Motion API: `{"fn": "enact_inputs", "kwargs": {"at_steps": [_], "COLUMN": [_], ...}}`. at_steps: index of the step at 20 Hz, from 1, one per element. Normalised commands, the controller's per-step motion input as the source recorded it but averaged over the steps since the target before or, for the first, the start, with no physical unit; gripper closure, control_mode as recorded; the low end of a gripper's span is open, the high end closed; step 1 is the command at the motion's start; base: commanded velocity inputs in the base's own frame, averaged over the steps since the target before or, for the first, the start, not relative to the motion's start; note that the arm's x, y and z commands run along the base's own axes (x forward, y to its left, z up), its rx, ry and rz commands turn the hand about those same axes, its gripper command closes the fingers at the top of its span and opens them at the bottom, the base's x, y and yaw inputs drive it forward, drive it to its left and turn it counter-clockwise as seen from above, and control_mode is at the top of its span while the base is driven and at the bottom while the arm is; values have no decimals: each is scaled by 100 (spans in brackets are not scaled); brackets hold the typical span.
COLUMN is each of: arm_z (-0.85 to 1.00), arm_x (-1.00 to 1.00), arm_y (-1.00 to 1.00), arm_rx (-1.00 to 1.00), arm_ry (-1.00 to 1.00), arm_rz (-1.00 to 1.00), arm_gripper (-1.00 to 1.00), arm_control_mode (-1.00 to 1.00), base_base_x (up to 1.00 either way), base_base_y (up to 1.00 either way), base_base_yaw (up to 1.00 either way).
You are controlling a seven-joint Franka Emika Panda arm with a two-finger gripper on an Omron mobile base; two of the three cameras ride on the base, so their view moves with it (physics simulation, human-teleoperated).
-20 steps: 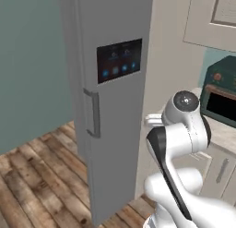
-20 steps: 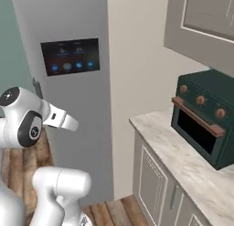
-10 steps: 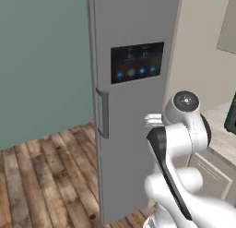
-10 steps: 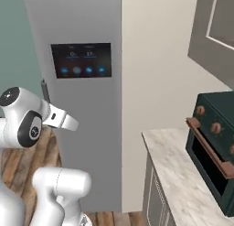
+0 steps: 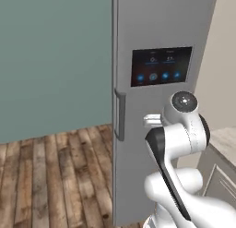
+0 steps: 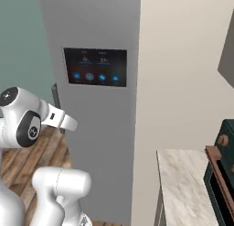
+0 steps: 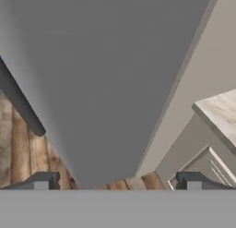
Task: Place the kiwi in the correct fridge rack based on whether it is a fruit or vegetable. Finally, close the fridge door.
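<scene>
the tall grey fridge door (image 5: 161,28) stands shut, flat and upright, facing the robot in both base views and sloping across the hand view (image 7: 101,75). to its left in the left base view is a plain teal wall (image 5: 50,61), and beneath that a floor of brown wooden planks (image 5: 50,171). on the fridge's other side a tall beige panel (image 6: 183,69) rises, and past it lies a pale marbled stone countertop (image 6: 183,188) over grey cabinet fronts (image 7: 193,158). a dark green oven with a copper-coloured handle (image 6: 221,174) sits on that countertop at the right edge of the right base view. a dark rectangular touch screen with blue icons (image 5: 161,65) is set into the door at its upper part. a slim grey vertical door handle (image 5: 120,114) runs along the door's left edge, below the screen's level. the two-finger gripper (image 7: 117,181) is spread wide with nothing between its tips, pointing at the lower door, not touching it. where the kiwi is cannot be told.
</scene>
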Motion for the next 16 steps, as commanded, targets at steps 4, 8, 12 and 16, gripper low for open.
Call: {"fn": "enact_inputs", "kwargs": {"at_steps": [4,8,12,16], "arm_z": [0,0,0,-1], "arm_x": [0,0,0,21], "arm_y": [0,0,0,-26], "arm_rx": [0,0,0,5], "arm_ry": [0,0,0,0], "arm_rz": [0,0,0,4], "arm_gripper": [-100,-100,-100,-100], "arm_control_mode": [100,100,100,-100], "base_base_x": [38,27,27,12], "base_base_y": [-36,-29,-29,-24], "base_base_yaw": [29,25,23,10]}}
